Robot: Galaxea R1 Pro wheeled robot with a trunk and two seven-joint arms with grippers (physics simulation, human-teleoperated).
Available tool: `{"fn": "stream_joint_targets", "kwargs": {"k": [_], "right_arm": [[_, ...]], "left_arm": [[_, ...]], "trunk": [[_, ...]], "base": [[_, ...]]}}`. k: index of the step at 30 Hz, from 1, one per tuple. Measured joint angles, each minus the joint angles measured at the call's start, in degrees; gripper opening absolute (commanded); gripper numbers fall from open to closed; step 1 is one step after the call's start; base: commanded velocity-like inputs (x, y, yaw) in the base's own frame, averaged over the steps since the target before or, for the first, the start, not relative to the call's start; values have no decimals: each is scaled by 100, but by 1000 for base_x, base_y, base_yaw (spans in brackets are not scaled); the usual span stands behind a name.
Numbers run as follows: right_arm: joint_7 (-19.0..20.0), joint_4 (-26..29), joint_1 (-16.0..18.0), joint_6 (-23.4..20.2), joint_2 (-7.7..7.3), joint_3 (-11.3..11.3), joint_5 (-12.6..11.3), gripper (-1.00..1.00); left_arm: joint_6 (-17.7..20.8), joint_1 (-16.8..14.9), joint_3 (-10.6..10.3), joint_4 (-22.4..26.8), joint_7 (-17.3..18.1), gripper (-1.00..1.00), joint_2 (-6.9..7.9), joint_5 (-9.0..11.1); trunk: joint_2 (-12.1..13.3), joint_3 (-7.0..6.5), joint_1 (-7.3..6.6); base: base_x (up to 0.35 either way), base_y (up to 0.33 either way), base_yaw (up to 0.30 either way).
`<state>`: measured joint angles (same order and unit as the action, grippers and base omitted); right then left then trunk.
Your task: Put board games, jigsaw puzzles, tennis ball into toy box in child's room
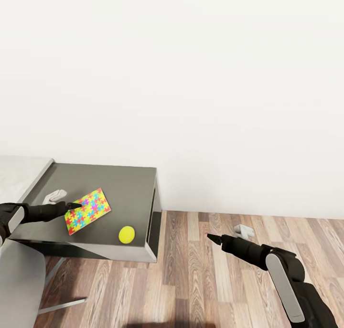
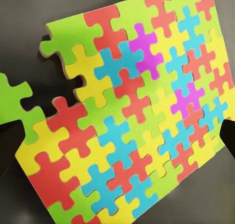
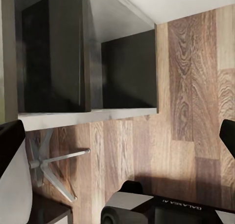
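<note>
- White wall behind, plank floor (image 1: 200, 280) below; desk (image 1: 119, 185) w/ grey top sits at lower left of head view.
- Puzzle (image 1: 87, 210) lies flat on desk top, near front-left part; bright interlocked pieces, a few missing at one corner per left wrist view (image 2: 127, 121).
- Ball (image 1: 126, 234), yellow, on desk close to front edge, just beside puzzle but apart from it.
- Small pale grey object (image 1: 54, 195) on desk behind left arm; can't ID.
- Left gripper (image 1: 72, 205) at puzzle's near edge, tips right at/over board. Jaws look parted in wrist view, puzzle between them, but can't tell if touching or closed on it yet.
- Right gripper (image 1: 211, 237) hangs over floor, well apart from desk; grasps nothing; jaws look parted in right wrist view, fingertips at frame edges.
- Chair base (image 3: 49, 160) under desk front in right wrist view.
- Step, my read: pick up puzzle w/ left arm.
- How to do well: board is thin & flat, so pinch at an overhanging edge or slide it toward desk edge first; come in low, nearly level w/ top.
- Keep grip off the gap corner: loose pieces may shed.
- Risk: sweeping puzzle into ball, ball rolls off front edge.
- Toy box not seen; will need a turn or drive after lift.
</note>
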<state>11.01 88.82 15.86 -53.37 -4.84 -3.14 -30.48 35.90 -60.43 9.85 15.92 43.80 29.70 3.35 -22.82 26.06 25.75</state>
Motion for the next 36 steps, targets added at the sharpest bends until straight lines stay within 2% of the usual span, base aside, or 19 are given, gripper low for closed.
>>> {"fn": "stream_joint_targets", "kwargs": {"k": [26,30,36], "right_arm": [[0,-2,-4,-3,0,2,-2,100],[0,-1,-4,-3,0,2,-4,100],[0,0,-3,-5,0,0,-1,100]], "left_arm": [[5,0,0,0,-23,100,0,0],[13,0,-3,0,-178,100,0,1],[21,0,-5,-1,-654,100,0,18]], "trunk": [[0,0,0],[0,0,0],[0,0,0]], "base": [[1,-1,0],[0,0,0],[0,0,0]]}}
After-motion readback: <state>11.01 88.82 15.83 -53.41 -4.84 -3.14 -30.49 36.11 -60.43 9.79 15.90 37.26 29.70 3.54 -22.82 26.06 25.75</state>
